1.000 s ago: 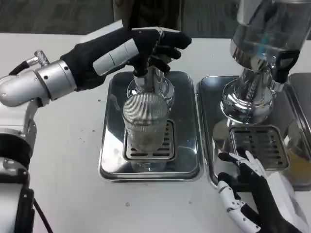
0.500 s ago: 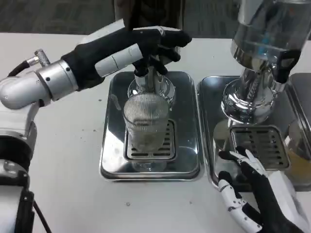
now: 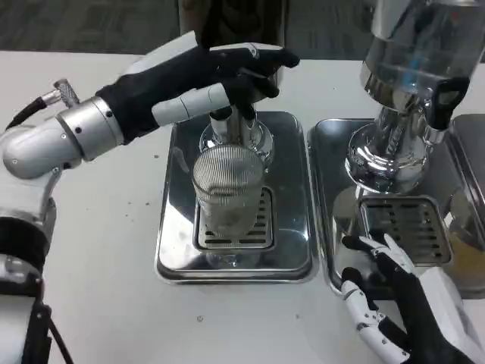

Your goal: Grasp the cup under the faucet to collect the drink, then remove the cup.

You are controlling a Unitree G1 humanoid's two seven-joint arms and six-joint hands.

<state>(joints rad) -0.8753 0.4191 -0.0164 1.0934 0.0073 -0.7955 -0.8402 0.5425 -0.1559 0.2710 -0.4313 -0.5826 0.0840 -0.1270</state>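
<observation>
On perforated steel grate (image 3: 260,227), ribbed glass cup (image 3: 226,189)

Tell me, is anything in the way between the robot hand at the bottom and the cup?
Nothing stands between them except tray rims. The right robot hand lies by the right tray, and the cup stands on the left tray. The left robot hand is above the cup, at the faucet.

A second steel dispenser (image 3: 402,98) stands on its own drip tray (image 3: 394,227), right.
</observation>
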